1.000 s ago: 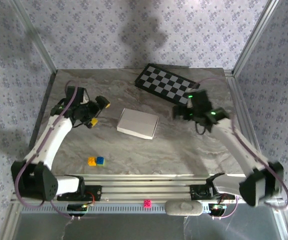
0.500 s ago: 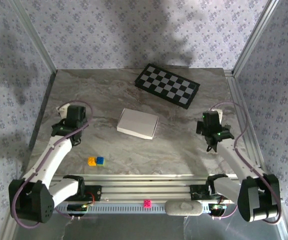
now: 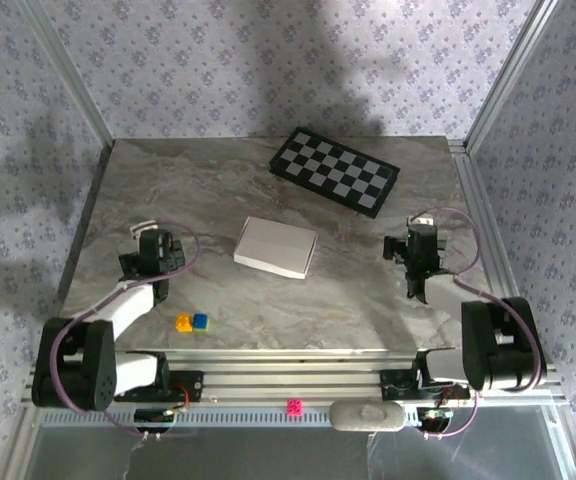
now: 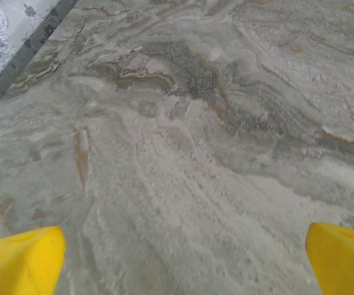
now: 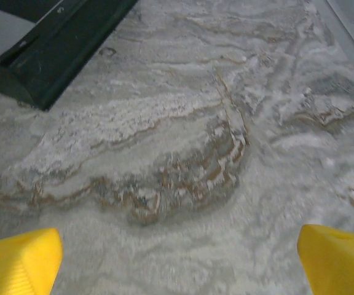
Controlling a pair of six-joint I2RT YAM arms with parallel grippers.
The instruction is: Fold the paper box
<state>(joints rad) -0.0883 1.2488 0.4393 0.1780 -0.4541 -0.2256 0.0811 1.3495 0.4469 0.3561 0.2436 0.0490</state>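
Observation:
The paper box [image 3: 276, 247], a shallow white rectangular box, lies closed on the marble table near its middle. My left gripper [image 3: 153, 250] rests low at the table's left, well clear of the box. Its yellow fingertips [image 4: 20, 258] stand wide apart over bare marble, so it is open. Over on the right, my right gripper [image 3: 420, 248] sits equally far from the box. Wide-spread yellow fingertips [image 5: 17, 258] with nothing between them show it is open too.
A black-and-white checkered board [image 3: 335, 171] lies at the back, its dark edge [image 5: 48, 49] in the right wrist view. A yellow and a blue brick [image 3: 192, 321] sit near the front left. A pink die [image 3: 294, 406] lies on the front rail.
Both arms have drawn back from beside the box and folded down toward their bases. The box has not moved.

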